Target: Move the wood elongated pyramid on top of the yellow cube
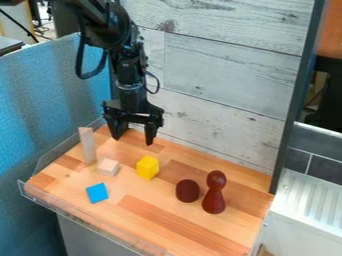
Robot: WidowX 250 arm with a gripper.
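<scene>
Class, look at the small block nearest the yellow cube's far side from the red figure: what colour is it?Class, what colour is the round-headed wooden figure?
The figure is dark reddish-brown, best seen in the camera view.

Above the yellow cube (147, 168) is open, pale cube (107, 167) near.

On the tabletop (157, 215), the pyramid (87, 145) stands left, behind a small block (107, 167), with another block (97, 193) in front. Rightward come the cube (147, 168), the ball (188, 191), then the pawn (214, 194).

One camera view looks down at a slant from above the table (150, 212), facing the plank wall (230, 75) behind it, far enough back to take in nearly the whole table.
</scene>
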